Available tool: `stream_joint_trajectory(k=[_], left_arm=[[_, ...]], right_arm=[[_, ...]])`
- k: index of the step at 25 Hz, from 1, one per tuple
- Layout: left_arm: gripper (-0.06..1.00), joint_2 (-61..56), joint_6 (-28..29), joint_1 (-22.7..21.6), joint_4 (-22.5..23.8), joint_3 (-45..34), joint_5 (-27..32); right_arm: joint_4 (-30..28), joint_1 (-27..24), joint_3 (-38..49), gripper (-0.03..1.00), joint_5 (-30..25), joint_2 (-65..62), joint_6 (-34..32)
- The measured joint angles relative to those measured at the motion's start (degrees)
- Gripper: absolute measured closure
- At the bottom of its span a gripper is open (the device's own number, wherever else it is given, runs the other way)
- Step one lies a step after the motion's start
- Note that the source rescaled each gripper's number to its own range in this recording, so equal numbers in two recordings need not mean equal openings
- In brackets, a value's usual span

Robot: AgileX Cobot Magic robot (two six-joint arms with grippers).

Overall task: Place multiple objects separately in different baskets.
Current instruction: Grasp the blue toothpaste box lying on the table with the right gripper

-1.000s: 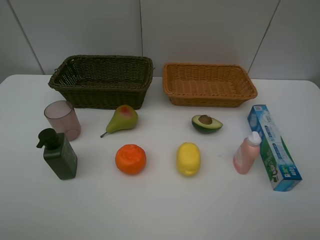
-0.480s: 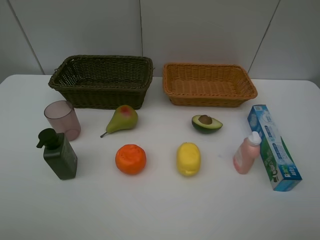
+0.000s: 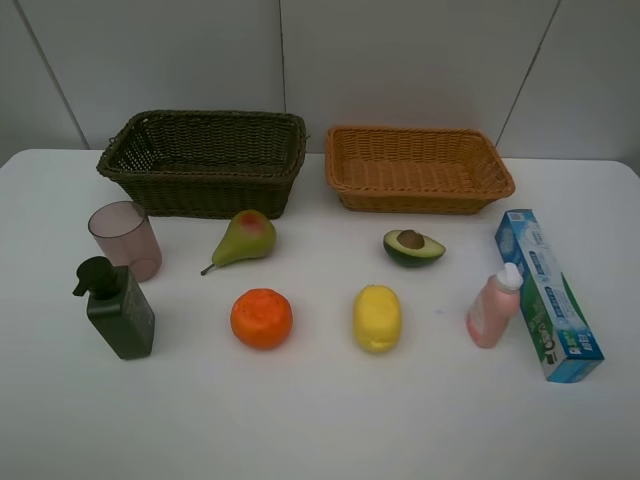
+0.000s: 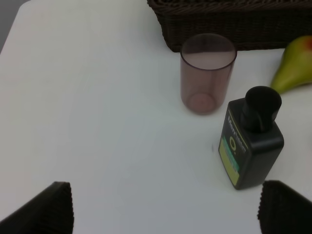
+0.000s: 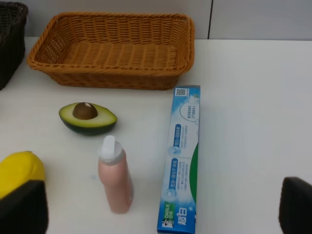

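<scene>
Progress nil: dark basket (image 3: 205, 160) and tan basket (image 3: 418, 168) are empty. Pear (image 3: 245, 237), orange (image 3: 261, 318), lemon (image 3: 376, 318), avocado (image 3: 413, 247), cup (image 3: 126, 238), pump bottle (image 3: 120, 315), pink bottle (image 3: 492, 312) and toothpaste box (image 3: 548, 295) all sit on table (image 3: 320, 420). Left gripper (image 4: 165, 209) and right gripper (image 5: 158, 209) wide, holding nothing.

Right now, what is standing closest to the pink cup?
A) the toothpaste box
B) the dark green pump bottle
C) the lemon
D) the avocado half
B: the dark green pump bottle stands right next to the pink cup, both on the left side.
</scene>
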State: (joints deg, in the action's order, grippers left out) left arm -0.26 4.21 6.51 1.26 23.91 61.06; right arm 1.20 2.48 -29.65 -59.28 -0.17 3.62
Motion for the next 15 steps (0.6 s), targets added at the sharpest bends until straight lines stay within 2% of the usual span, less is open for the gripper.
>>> stream_joint_trajectory(k=[10, 15], left_arm=[[-0.06, 0.00, 0.00, 0.00, 0.00, 0.00, 0.00], [-0.06, 0.00, 0.00, 0.00, 0.00, 0.00, 0.00]], right_arm=[[-0.24, 0.00, 0.00, -0.03, 0.00, 0.00, -2.77], [0.25, 0.00, -2.67, -0.03, -0.20, 6.10, -2.94]])
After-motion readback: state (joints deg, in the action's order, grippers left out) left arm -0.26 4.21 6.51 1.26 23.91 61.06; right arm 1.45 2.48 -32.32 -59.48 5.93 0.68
